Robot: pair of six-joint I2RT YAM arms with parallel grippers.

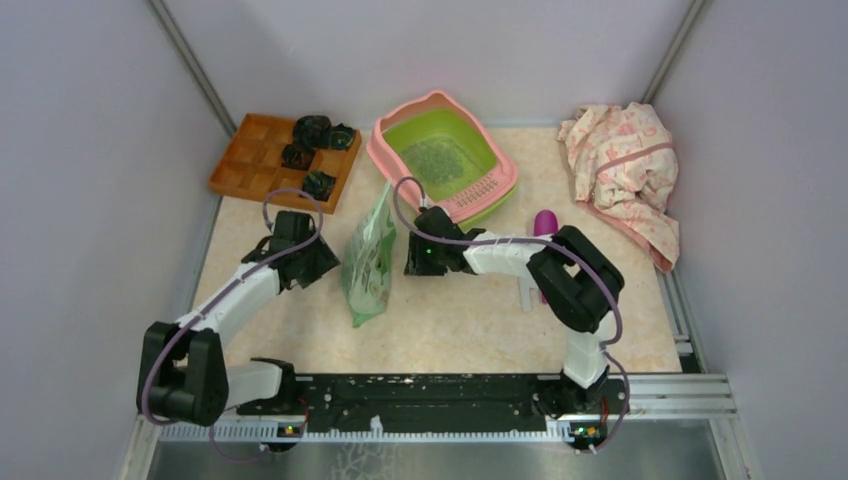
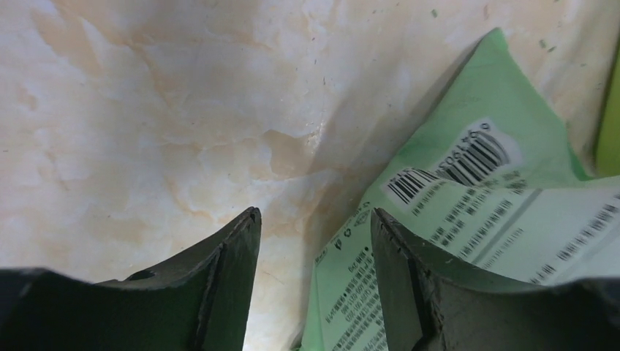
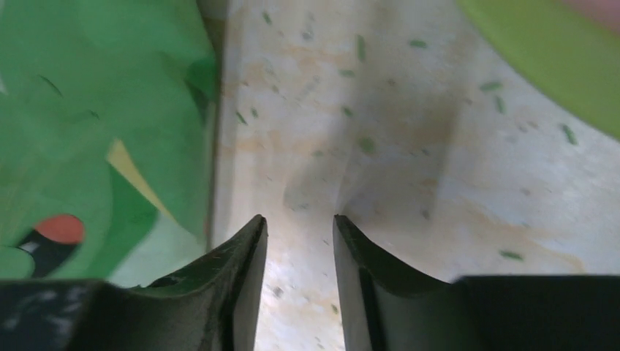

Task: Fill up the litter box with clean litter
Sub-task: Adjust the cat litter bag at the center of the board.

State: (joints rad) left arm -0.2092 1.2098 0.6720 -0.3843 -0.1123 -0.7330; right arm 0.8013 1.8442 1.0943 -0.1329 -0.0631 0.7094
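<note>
The litter box [image 1: 382,148], a lime green basin with a pink rim, stands at the back centre with a patch of dark litter [image 1: 436,160] inside. A pale green printed bag [image 1: 369,262] lies in front of it, between my two grippers. My left gripper [image 1: 326,262] is open at the bag's left side. In the left wrist view the left gripper [image 2: 314,212] has the bag's [image 2: 468,197] edge reaching into its gap, clear of the left finger. My right gripper [image 1: 409,257] is open at the bag's right side. The right wrist view shows the right gripper [image 3: 300,218] with only table between its fingers.
An orange-brown compartmented tray [image 1: 250,165] with black items sits back left. A crumpled pink cloth [image 1: 625,170] lies back right. A purple-handled tool [image 1: 544,222] rests by the right arm. Loose granules [image 3: 365,144] dot the table near the box's green wall [image 3: 556,66].
</note>
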